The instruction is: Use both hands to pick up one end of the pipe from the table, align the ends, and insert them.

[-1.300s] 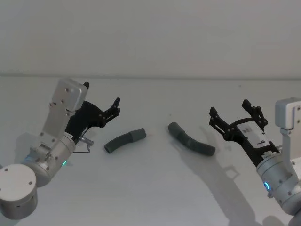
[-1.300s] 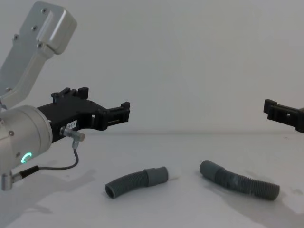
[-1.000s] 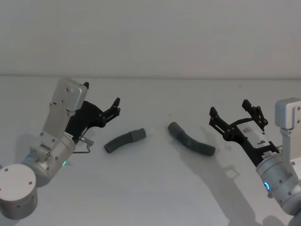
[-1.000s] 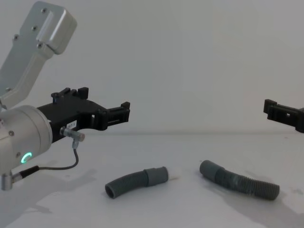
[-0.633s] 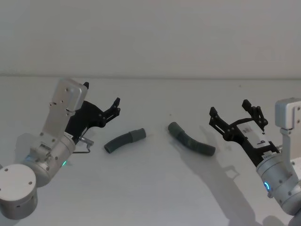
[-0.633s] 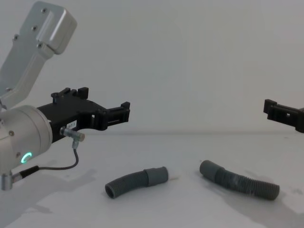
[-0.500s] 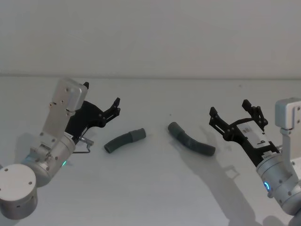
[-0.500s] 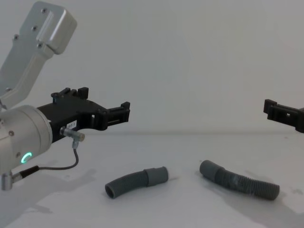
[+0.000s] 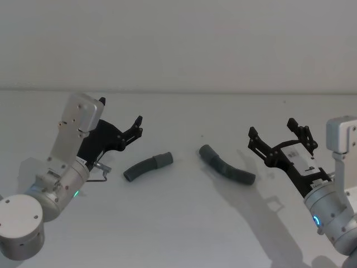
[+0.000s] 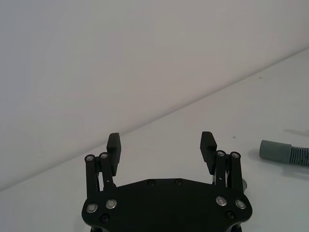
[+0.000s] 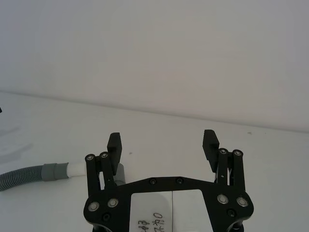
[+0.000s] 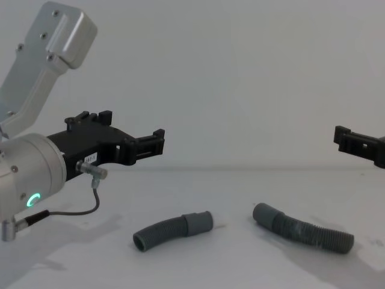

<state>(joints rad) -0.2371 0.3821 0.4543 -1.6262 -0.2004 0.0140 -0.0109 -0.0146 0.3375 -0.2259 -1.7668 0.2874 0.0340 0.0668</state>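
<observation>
Right wrist view: white label (image 11: 161, 210) on body of right gripper (image 11: 163, 142), w/ handwritten chars, sideways & cut off at the edge. Looks like digits, maybe "443", can't confirm. Head view: same label (image 9: 299, 162), one dark mark resembling "9". Chest view: small white sticker (image 12: 88, 158) on left gripper (image 10: 161, 145), print too small to read. No other text legible.

Right gripper (image 11: 162, 145) just hanging there wide open over the white table (image 11: 270, 159), ribbed hose piece (image 11: 19, 178) lying off to one side, its whitish tip (image 11: 77, 169) near one finger.
</observation>
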